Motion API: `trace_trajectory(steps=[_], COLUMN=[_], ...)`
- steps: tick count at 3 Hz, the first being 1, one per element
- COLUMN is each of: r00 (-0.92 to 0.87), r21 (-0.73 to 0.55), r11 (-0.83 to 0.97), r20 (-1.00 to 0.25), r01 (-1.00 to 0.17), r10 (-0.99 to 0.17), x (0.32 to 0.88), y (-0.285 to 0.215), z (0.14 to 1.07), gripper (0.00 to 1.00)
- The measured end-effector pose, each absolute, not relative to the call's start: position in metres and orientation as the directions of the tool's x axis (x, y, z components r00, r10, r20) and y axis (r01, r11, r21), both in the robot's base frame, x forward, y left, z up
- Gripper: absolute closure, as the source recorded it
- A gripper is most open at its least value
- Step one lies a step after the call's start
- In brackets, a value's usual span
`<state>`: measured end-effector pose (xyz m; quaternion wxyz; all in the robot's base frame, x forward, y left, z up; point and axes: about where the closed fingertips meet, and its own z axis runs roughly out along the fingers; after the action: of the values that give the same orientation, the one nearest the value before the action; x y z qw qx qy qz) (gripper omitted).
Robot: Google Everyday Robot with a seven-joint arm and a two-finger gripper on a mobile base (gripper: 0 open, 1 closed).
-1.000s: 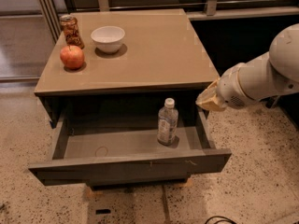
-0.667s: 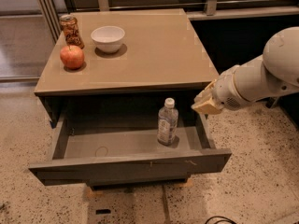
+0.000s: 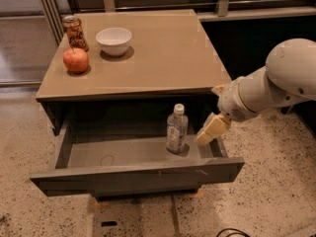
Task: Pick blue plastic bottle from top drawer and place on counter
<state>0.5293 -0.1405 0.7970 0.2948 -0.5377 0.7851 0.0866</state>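
The blue plastic bottle, clear with a white cap and pale label, stands upright in the right part of the open top drawer. My gripper, with cream-coloured fingers, hangs over the drawer's right side, just right of the bottle and apart from it. It holds nothing. The tan counter lies above the drawer.
On the counter's left back stand a reddish-brown can, a red apple and a white bowl. My white arm reaches in from the right. The floor is speckled terrazzo.
My gripper has moved down and left, from beside the counter's right edge into the drawer's right side, closer to the bottle. The bottle has not moved.
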Motion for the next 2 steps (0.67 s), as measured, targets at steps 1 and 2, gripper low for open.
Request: trace_trajectory(steps=[1,2], r00=[-0.266,-0.278], r21=[-0.153,-0.128], r11=[0.410,0.408], r20=[-0.552,-0.550], r01=[-0.899,-0.904], r10=[-0.790,-0.788], x=[0.531,0.533], y=[-0.137,-0.131], z=[0.783,0.769], gripper=[0.13,0.27])
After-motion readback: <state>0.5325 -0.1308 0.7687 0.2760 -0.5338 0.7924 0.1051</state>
